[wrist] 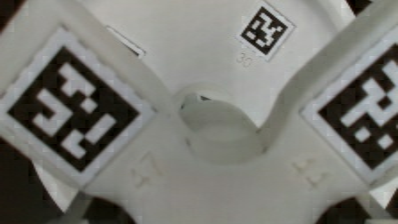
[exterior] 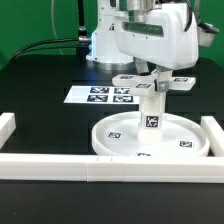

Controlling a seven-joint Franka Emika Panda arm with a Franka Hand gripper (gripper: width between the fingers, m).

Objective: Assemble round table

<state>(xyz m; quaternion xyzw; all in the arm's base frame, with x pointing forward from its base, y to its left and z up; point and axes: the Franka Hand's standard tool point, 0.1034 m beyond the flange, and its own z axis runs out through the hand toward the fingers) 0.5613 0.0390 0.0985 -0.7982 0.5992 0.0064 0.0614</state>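
Observation:
The large rimmed disc (exterior: pixel 120 140) lies flat on the black table near the front rail. The short cylinder leg (exterior: pixel 150 115) stands upright on its central hub. The cross-shaped foot (exterior: pixel 150 83) sits level on top of the leg, its tagged arms spreading out. My gripper (exterior: pixel 150 72) comes straight down onto the middle of the foot and is shut on it; the near fingertip shows against the foot's side. In the wrist view the foot (wrist: pixel 178 60) fills the picture very close up, with a round socket (wrist: pixel 222 125) at its centre and tags on two arms.
The marker board (exterior: pixel 105 95) lies flat behind the disc. Long white border rails run along the front (exterior: pixel 60 165), the exterior view's left (exterior: pixel 6 128) and its right (exterior: pixel 214 135). The arm's base (exterior: pixel 105 40) stands at the back.

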